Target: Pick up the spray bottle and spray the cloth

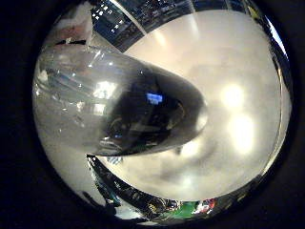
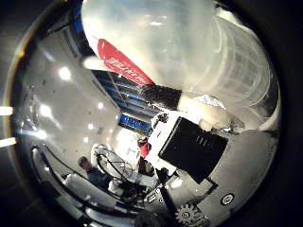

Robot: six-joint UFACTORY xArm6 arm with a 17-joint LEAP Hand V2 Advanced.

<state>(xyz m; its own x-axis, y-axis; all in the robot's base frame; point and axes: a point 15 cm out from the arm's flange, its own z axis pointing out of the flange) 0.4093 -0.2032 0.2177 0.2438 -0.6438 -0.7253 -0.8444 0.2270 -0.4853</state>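
Note:
The spray bottle (image 2: pixel 161 33) is a clear, pale body with a red label (image 2: pixel 120 59), and it fills much of the thumb side view, close against my palm. A black ribbed collar (image 2: pixel 161 96) and a white part sit at its end. My right hand (image 2: pixel 191 144) shows as black and white finger parts curled in against the bottle. In the little finger side view the bottle's rounded clear body (image 1: pixel 119 109) lies across the picture. No cloth shows in either view.
Behind the bottle lies a pale glossy surface (image 1: pixel 238 114) with bright light spots. Dark window frames (image 2: pixel 128 101) and room clutter (image 2: pixel 113 170) show beyond. A gear of the hand (image 2: pixel 185 215) sits at the view's edge.

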